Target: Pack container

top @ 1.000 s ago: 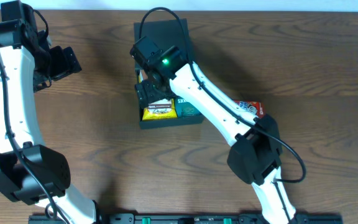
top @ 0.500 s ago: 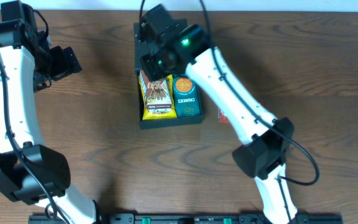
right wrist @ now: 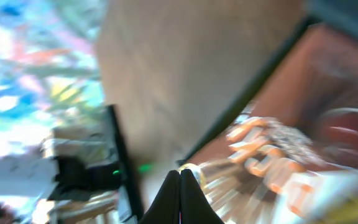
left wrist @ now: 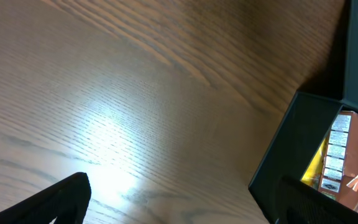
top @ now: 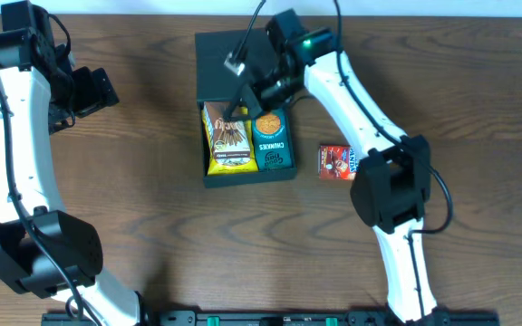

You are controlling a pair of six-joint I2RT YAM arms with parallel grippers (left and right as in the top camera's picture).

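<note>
**Right arm is up off the box, jaws closed**

A second ago your right arm lay across the container (top: 205, 136) with its gripper open above it. Now it reaches over the box, and the right gripper (right wrist: 180, 175) has gone from wide to pinched shut, with nothing visible between its fingers. That wrist view is badly blurred. The red packet (top: 338, 161), half hidden before, still lies partly hidden by the arm on the table (top: 442, 109) just right of the box. Your left gripper (left wrist: 182, 190) has not moved and is spread wide over bare wood at the far left.

The container sits at the centre of the table, towards the far edge. It holds a yellow snack packet (top: 227, 138) on the left and a teal carton (top: 272, 142) with an orange circle on the right, side by side. The box is dark, matte and shallow, and its flap lid (top: 220, 63) lies open towards the far side.
</note>
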